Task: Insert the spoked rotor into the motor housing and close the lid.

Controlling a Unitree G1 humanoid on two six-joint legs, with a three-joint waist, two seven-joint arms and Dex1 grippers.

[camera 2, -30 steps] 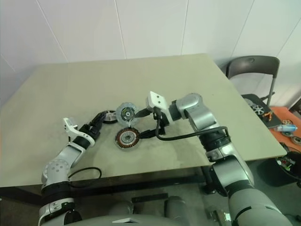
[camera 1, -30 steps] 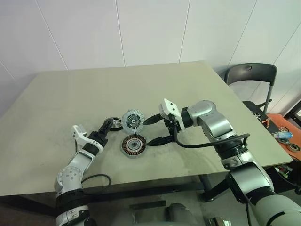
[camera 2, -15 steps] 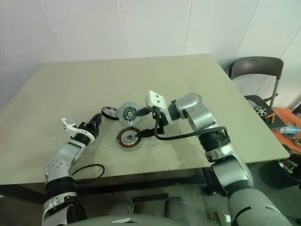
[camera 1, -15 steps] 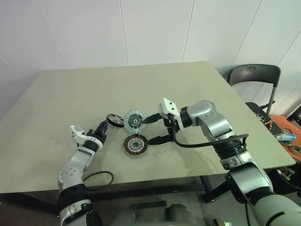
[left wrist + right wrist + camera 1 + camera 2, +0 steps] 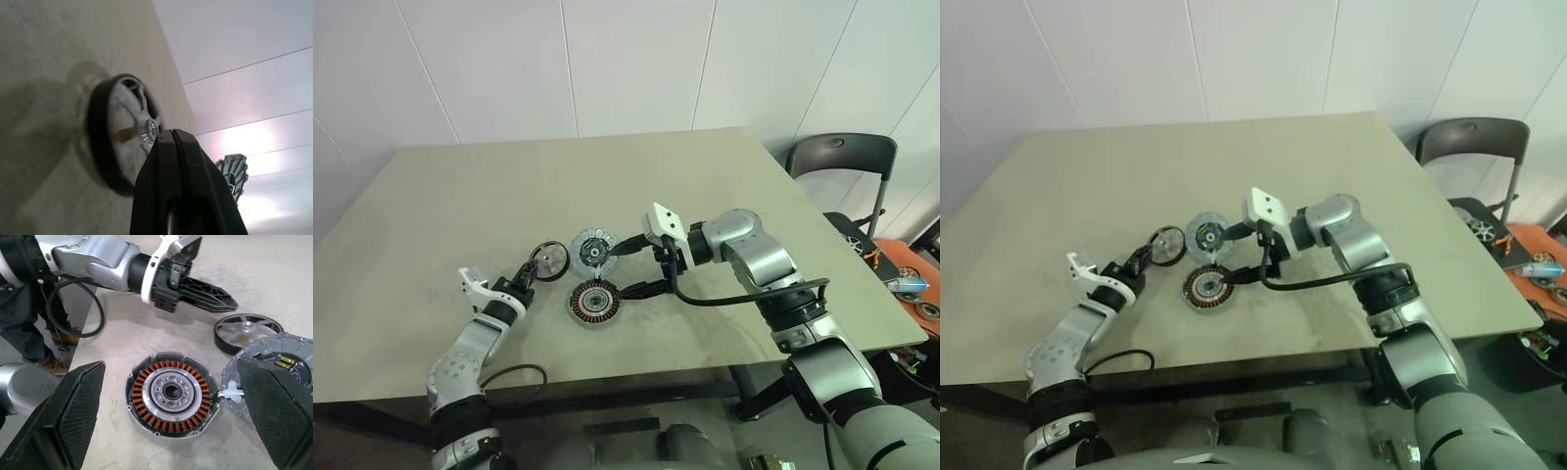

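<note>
I have the surface [image 5: 724,196] mostly bare, with the work bunched in its front half. The motor housing [image 5: 593,302] lies flat there, windings up, and the lid [image 5: 592,249] stands tilted just behind it, joined at the edge. My right pincer [image 5: 628,266] is spread wide, one finger near the lid and the other near the housing rim, holding nothing. The spoked rotor [image 5: 549,260] stands tipped on its rim just left of the lid. My left pincer [image 5: 530,270] is shut with its tips right at the rotor; whether they pinch a spoke or only touch, I cannot tell. To do this well, I judge I should confirm the grip, lift without dragging, level the rotor over the hub, and keep the lid clear.
</note>
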